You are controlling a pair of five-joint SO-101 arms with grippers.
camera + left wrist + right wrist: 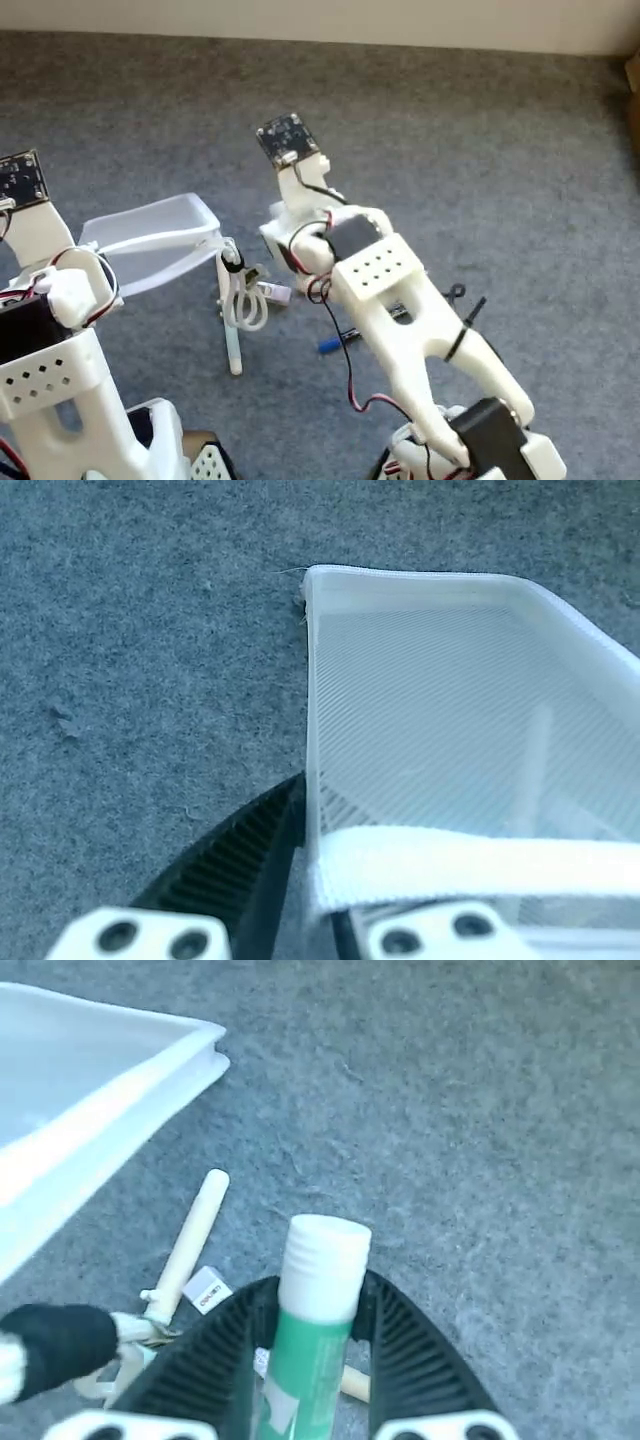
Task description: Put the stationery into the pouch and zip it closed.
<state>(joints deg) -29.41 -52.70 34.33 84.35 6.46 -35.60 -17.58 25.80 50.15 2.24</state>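
Note:
A translucent white mesh pouch (450, 710) stands open on the grey carpet, in the high view left of centre (150, 240). My left gripper (308, 820) is shut on the pouch's wall beside its white zip band (470, 865). A pale stick-like item (535, 770) shows through the mesh. My right gripper (318, 1290) is shut on a green and white glue stick (318, 1260), held well above the carpet beside the pouch's open end (90, 1090). A white pen (190, 1235) lies on the carpet below it, also seen in the high view (234, 345).
A black zip pull (232, 260) with a white cord loop (247, 305) hangs off the pouch's end. A small blue-tipped item (332, 343) lies under the right arm (400, 300). A small black clip (456, 292) lies to the right. Open carpet stretches behind.

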